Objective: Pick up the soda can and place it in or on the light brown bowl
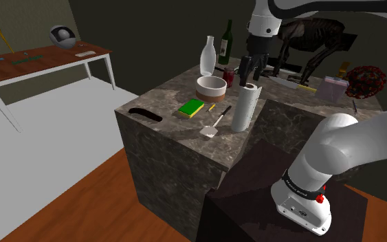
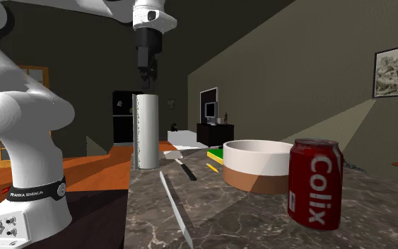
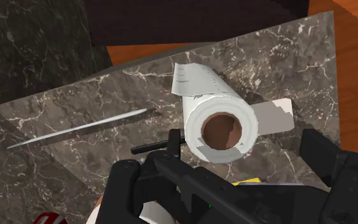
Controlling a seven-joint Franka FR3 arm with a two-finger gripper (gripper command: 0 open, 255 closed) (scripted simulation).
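Note:
A red soda can marked "Colix" stands upright on the marble counter, close beside the light brown bowl with its white upper band. In the shoulder view the can shows between the bowl and my gripper. My gripper hangs open, with nothing in it, directly over an upright white paper towel roll, well above the counter. The wrist view looks down into the roll's core, and a sliver of the can sits beside one finger.
A long knife, a white spatula, a green and yellow sponge, a pencil and a black curved object lie on the counter. A clear bottle and a dark bottle stand behind the bowl.

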